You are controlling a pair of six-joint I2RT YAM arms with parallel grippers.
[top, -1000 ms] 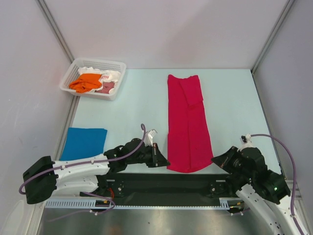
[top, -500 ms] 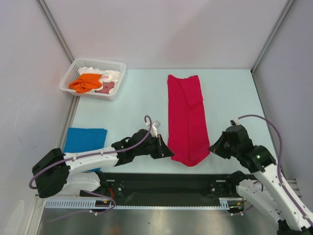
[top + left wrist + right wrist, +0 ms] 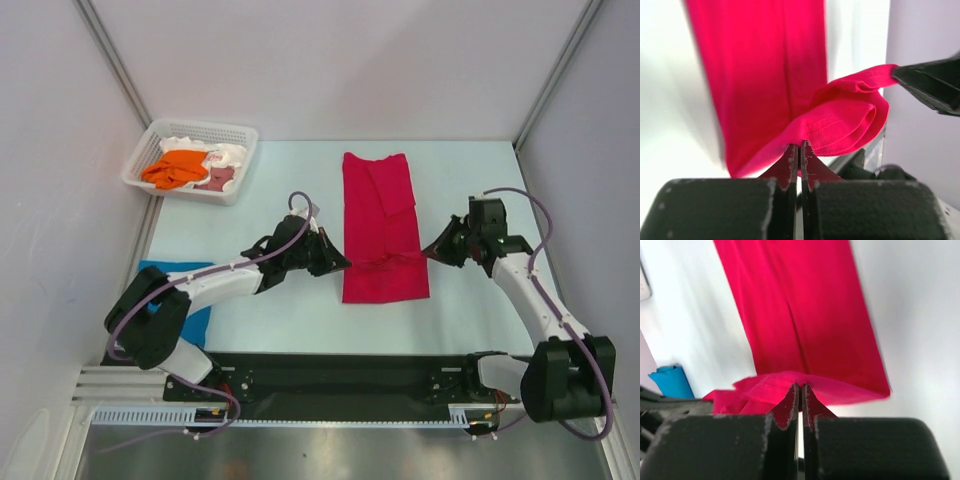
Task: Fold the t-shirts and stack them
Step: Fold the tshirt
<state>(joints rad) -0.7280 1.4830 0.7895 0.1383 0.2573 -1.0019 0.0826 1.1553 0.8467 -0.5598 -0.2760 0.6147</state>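
Note:
A long crimson-red t-shirt (image 3: 380, 215) lies in the middle of the table, its near end lifted and doubled back. My left gripper (image 3: 344, 265) is shut on the shirt's left hem corner (image 3: 805, 135). My right gripper (image 3: 428, 253) is shut on the right hem corner (image 3: 800, 382). Both hold the hem above the shirt's middle. A folded blue t-shirt (image 3: 165, 290) lies at the near left, partly under my left arm. Orange (image 3: 175, 167), dusty-pink (image 3: 218, 178) and white (image 3: 232, 154) shirts lie in the basket.
A white lattice basket (image 3: 193, 131) stands at the far left corner. Frame posts rise at the far left and far right. A black rail runs along the table's near edge.
Both grippers have carried the red shirt's near hem away from the front edge towards the far side, folding the lower part over. Both arms have stretched forward.

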